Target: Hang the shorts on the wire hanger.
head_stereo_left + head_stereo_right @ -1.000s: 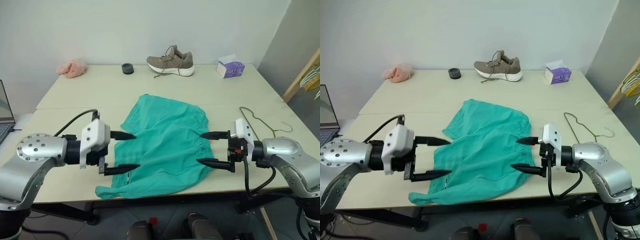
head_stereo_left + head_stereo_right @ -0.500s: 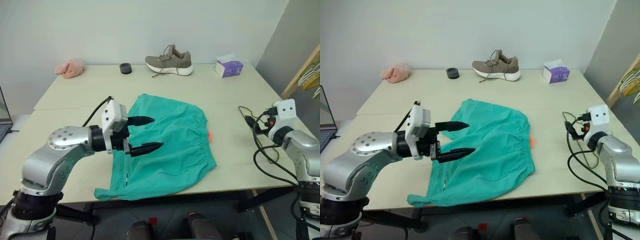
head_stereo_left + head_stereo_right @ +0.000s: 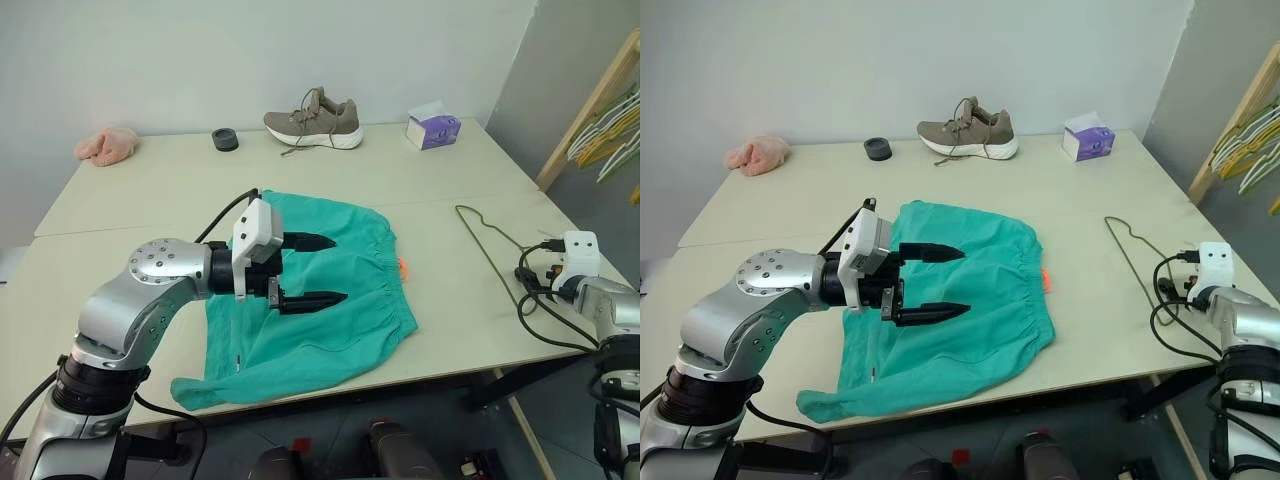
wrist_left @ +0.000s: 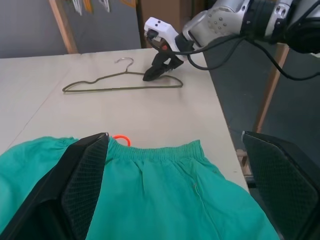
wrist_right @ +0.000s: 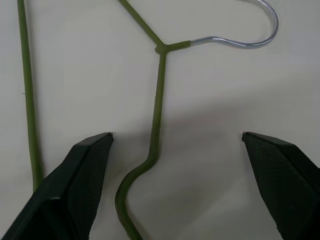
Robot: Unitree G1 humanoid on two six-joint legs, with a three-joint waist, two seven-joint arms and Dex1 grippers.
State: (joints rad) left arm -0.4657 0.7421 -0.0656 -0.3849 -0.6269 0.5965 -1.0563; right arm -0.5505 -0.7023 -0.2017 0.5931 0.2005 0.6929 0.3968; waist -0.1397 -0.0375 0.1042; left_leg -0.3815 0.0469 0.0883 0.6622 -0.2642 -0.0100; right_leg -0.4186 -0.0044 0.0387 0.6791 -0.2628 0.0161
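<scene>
I'm looking down over the big beige table (image 3: pixel 120 290), and the shorts (image 3: pixel 340 330) lie flat and crumpled in the near middle of it, waistband toward the right, a small orange drawstring (image 3: pixel 403 267) poking out at that edge. My left gripper (image 3: pixel 325 270) hovers over the shorts, pointing right, its two black fingers spread wide with nothing between them. Over on the right side lies the wire hanger (image 3: pixel 1137 262), flat on the tabletop and well apart from the shorts, its hook toward the near right edge. My right gripper (image 4: pixel 152 75) is down at the hook end of the hanger; in the right wrist view its jaws stand wide apart, astride one of the hanger's shoulders and gripping nothing. Along the far edge I see a tan sneaker (image 3: pixel 313 121), a purple tissue box (image 3: pixel 433 130) to its right, a small black ring (image 3: pixel 225 139) to its left, and a pink cloth (image 3: pixel 106 146) at far left.
</scene>
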